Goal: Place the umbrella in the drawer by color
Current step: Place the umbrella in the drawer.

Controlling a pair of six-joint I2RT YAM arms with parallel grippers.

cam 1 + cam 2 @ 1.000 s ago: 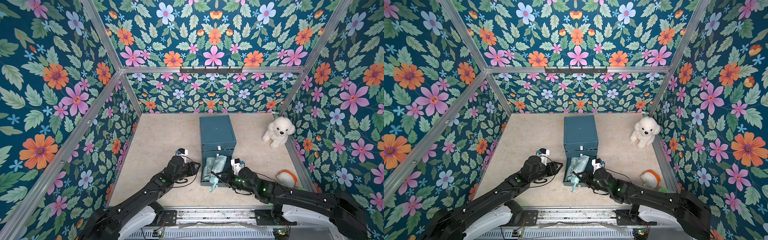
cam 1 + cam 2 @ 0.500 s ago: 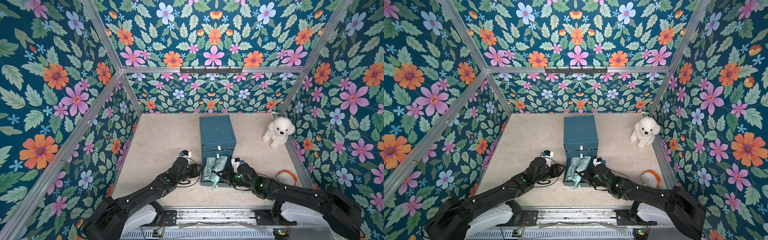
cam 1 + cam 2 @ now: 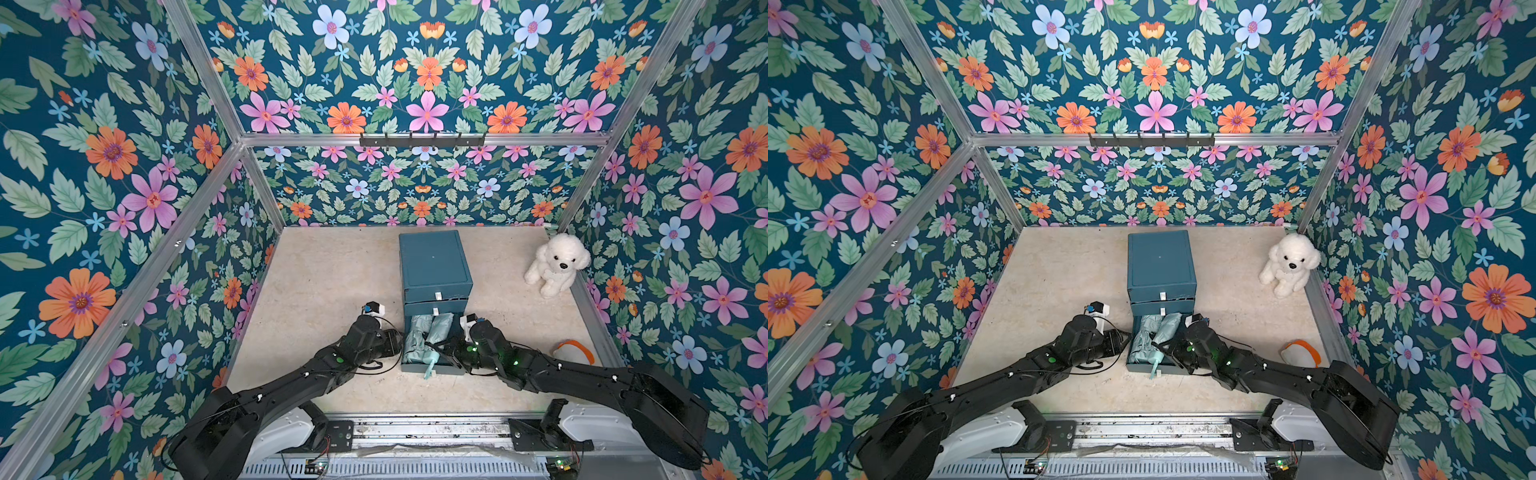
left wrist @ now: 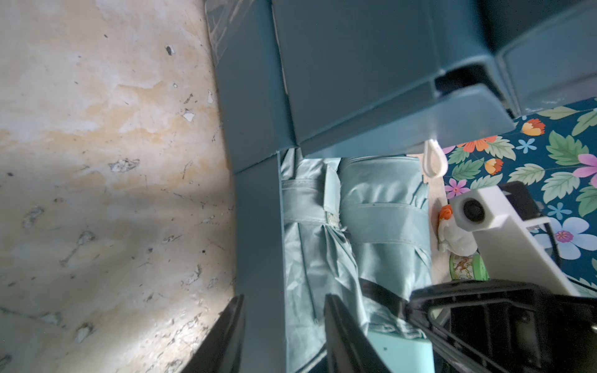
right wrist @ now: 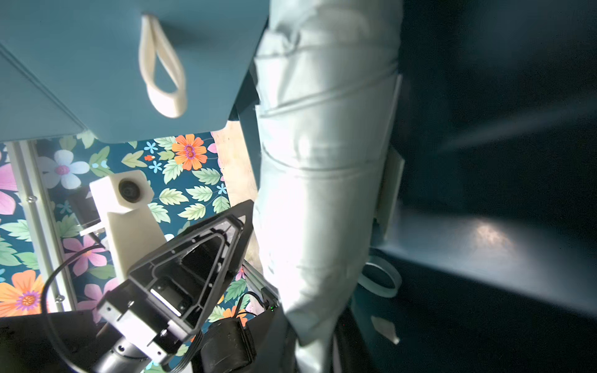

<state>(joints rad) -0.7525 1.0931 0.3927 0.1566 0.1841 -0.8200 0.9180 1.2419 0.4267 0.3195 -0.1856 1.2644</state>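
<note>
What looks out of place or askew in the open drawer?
One mint umbrella lies slanted in the open bottom drawer. Its handle sticks out over the drawer's front edge, so it is not fully inside. This could get in the way when the drawer is closed. Nothing looks spilled or damaged.

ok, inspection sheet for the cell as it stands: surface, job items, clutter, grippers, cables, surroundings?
Surface: beige tabletop, scuffed and chipped.
Job's things: teal drawer unit, bottom drawer pulled out; left umbrella and right umbrella folded inside, a handle poking over the front wall.
Clutter: plush dog in the far right corner; orange-and-white item by the right wall, unidentified.
Grippers: left gripper open, straddling the drawer's side wall; right gripper closed on the right umbrella.
Cables: black cable looped at the left wrist, beside the drawer.
Surroundings: floral walls, metal frame, hook rail on the back wall.
</note>
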